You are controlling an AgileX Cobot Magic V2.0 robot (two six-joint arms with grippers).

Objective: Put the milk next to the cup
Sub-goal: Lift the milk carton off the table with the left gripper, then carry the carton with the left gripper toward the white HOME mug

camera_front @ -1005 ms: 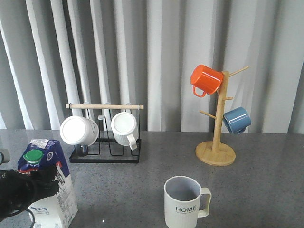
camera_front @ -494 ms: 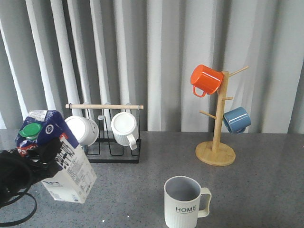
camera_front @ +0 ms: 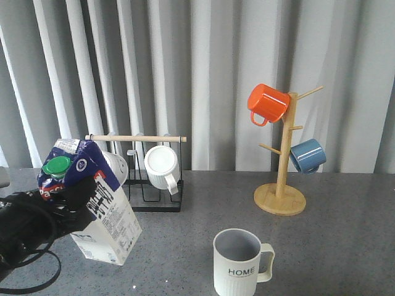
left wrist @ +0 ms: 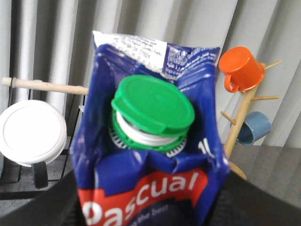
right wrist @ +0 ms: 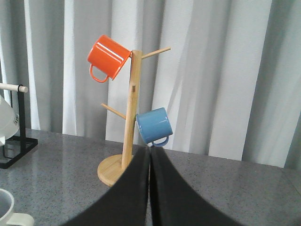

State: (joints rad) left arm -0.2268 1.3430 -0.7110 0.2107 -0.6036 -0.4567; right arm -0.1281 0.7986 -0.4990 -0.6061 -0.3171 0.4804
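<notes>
The milk (camera_front: pixel 99 206), a blue-and-white carton with a green cap, hangs tilted above the table at the left. My left gripper (camera_front: pixel 65 203) is shut on it near its top. The left wrist view shows the carton (left wrist: pixel 150 165) close up, with the green cap and the red "Pascual" label; my fingers are hidden at its sides. The cup (camera_front: pixel 238 262), off-white with "HOME" lettering, stands at the front centre, handle to the right, well right of the carton. Its rim shows in the right wrist view (right wrist: pixel 7 207). My right gripper (right wrist: pixel 149 160) is shut and empty.
A black wire rack (camera_front: pixel 139 200) with a wooden bar holds white ribbed mugs (camera_front: pixel 162 166) behind the carton. A wooden mug tree (camera_front: pixel 281 194) at the back right carries an orange mug (camera_front: pixel 267 103) and a blue mug (camera_front: pixel 307 155). Grey curtains hang behind the table.
My left gripper has lifted the carton off the table, tilted it and carried it right toward the cup. The cup and the right gripper have not moved.
</notes>
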